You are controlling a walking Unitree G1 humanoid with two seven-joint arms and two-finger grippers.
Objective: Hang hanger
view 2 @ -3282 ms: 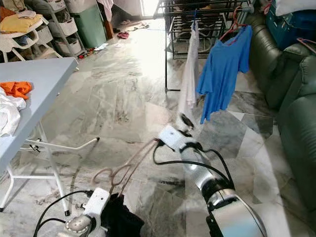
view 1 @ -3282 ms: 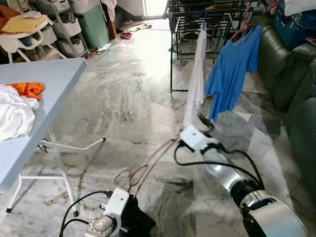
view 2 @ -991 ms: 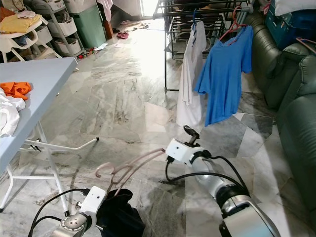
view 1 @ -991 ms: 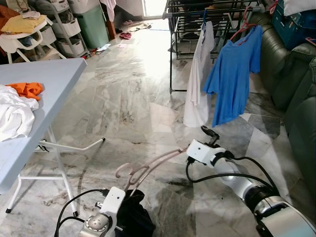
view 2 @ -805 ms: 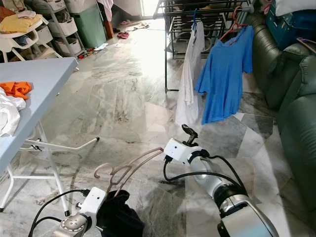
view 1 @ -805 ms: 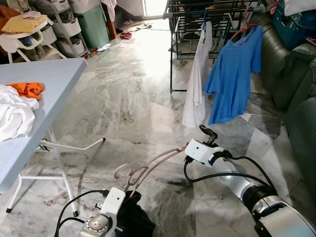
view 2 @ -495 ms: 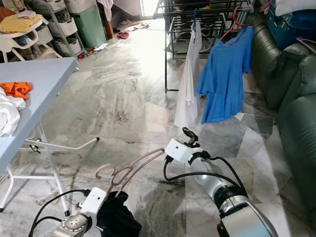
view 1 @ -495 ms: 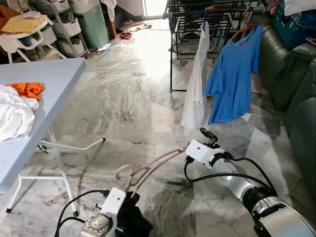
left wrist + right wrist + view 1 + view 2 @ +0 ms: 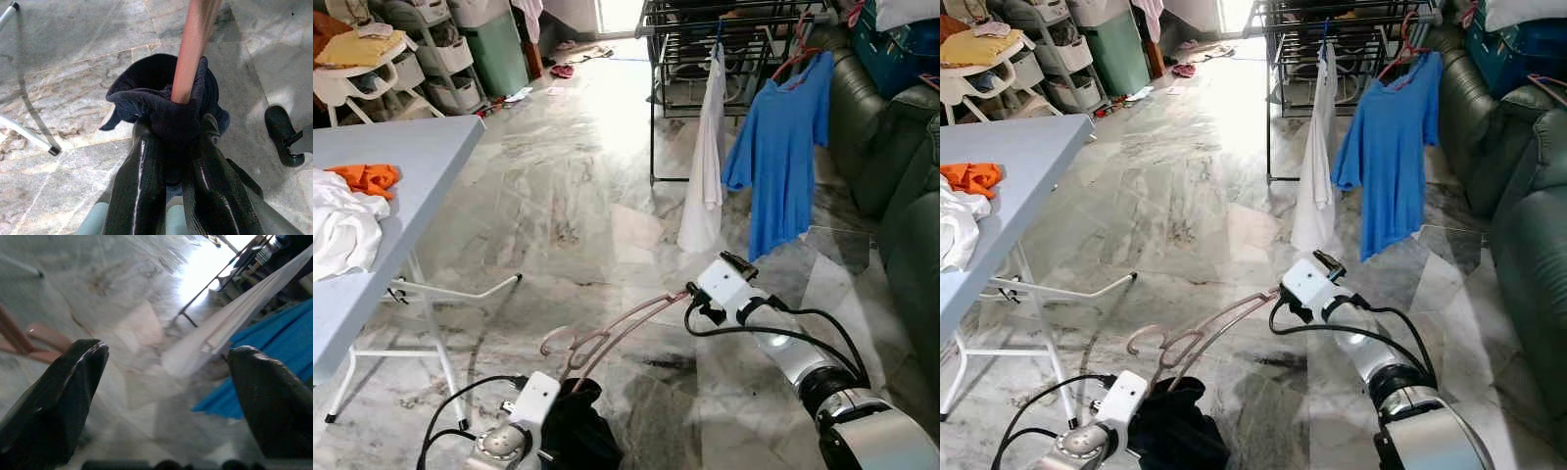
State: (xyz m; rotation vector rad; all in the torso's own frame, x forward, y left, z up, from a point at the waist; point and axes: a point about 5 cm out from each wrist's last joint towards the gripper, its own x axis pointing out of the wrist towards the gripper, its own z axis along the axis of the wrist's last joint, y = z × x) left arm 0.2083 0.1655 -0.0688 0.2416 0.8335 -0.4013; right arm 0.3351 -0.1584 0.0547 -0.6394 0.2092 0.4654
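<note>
A pink hanger (image 9: 607, 333) sticks up out of a dark garment (image 9: 578, 436) low in front of me. My left gripper (image 9: 173, 127) is shut on that dark garment (image 9: 161, 98), and the pink hanger (image 9: 193, 44) rises from between the fingers. The hanger's far end lies close to my right wrist. My right gripper (image 9: 736, 262) hangs open above the floor with nothing between its fingers (image 9: 63, 391). It points toward a white garment (image 9: 705, 157) and a blue shirt (image 9: 783, 137), which hang from the black drying rack (image 9: 734, 24).
A grey-blue folding table (image 9: 401, 157) with white and orange clothes stands at the left, its legs spread on the marble floor. A dark green sofa (image 9: 901, 176) lines the right side. Storage shelves (image 9: 421, 49) stand at the far left.
My right gripper has drawn back from the white garment's hem and now sits a little further right. The white garment and blue shirt have swung. The left gripper keeps its hold.
</note>
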